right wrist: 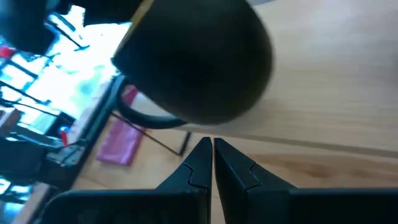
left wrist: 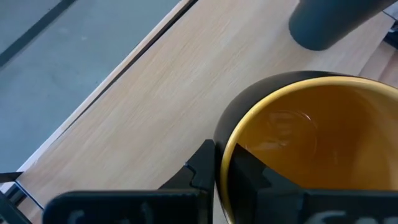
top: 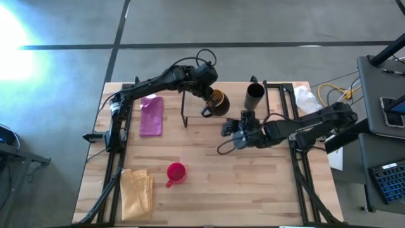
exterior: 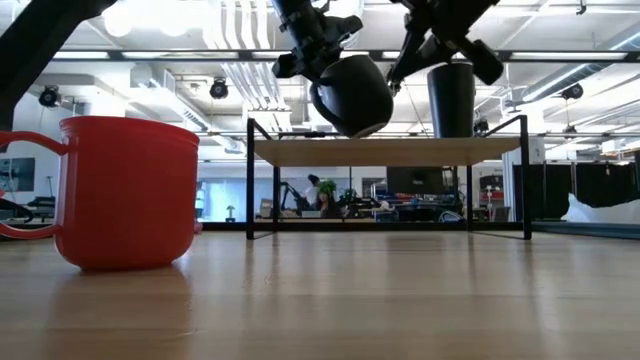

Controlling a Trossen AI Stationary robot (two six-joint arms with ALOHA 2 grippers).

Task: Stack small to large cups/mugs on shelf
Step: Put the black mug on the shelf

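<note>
My left gripper [top: 212,98] holds the dark mug with the orange-yellow inside [top: 219,101] over the shelf [exterior: 390,151], just left of the tall black cup [top: 255,96]. That cup stands upright on the shelf board [exterior: 452,98]. The red mug [top: 176,172] stands upright on the tabletop near its near edge, large in the low view [exterior: 125,190]. My right gripper [top: 226,130] hovers shut just in front of the shelf, below and near the dark mug [right wrist: 199,62], touching nothing. The shelf's board rests on thin black legs [exterior: 249,180]. My left gripper [left wrist: 221,155] grips the dark mug by its rim [left wrist: 225,140]. One finger [left wrist: 255,174] is inside against the yellow wall and the other finger [left wrist: 199,168] is outside. It comes from the table's left, slanting down. The mug [exterior: 350,95] hangs tilted, lifted just clear above the shelf board.
A purple cloth [top: 152,115] lies left of the shelf, and a yellow cloth [top: 136,193] lies by the near left corner. White crumpled material [top: 307,98] sits at the far right. Bare tabletop [top: 253,183] lies right of the red mug. People show in the room behind [exterior: 315,192].
</note>
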